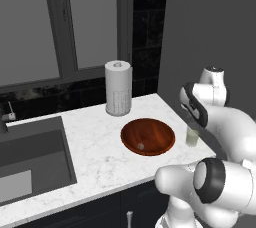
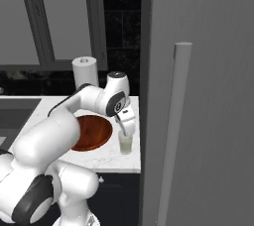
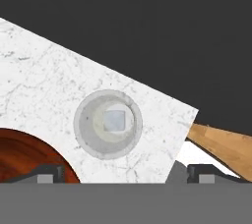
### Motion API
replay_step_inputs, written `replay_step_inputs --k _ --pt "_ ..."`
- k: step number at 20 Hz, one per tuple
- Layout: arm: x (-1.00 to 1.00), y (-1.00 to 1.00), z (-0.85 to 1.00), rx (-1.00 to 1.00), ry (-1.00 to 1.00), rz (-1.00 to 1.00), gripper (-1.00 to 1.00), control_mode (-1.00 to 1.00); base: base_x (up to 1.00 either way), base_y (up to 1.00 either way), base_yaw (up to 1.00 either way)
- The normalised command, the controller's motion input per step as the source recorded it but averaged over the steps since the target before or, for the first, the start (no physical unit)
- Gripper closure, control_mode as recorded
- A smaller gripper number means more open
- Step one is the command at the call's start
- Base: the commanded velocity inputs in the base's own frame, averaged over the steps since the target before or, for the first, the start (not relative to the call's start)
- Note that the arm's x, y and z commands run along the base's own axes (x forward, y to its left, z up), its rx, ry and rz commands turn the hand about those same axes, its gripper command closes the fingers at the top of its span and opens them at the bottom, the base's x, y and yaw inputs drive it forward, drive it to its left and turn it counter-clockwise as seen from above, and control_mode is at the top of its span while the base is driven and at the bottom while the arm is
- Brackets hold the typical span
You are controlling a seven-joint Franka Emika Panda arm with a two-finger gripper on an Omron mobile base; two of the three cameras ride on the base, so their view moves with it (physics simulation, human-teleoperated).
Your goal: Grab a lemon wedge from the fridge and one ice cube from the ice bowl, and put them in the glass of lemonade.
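White marble counter [image 1: 95, 152] has the paper towel roll [image 1: 118, 88] at the back, and the ice bowl [image 1: 148, 136] sits right beside the glass of lemonade [image 3: 108, 124]. An ice cube [image 3: 114, 121] floats in that glass, straight below the gripper [image 2: 124, 129], whose fingers are spread wide, holding nothing.

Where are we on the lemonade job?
An ice cube already sits in the glass of lemonade. The gripper hovers open and empty above it. One cube remains in the ice bowl. No lemon wedge visible in the glass; the fridge is closed.
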Motion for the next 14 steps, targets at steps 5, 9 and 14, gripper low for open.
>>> replay_step_inputs --k 5,9,14 --pt "-0.42 0.50 0.18 0.00 0.01 0.19 -1.00 -1.00 0.00 0.00 0.00" --pt "-0.41 0.86 0.36 -0.02 0.14 0.26 -1.00 -1.00 0.00 0.00 0.00" --pt "-0.63 0.67 0.17 0.00 0.17 0.35 -1.00 -1.00 0.00 0.00 0.00"
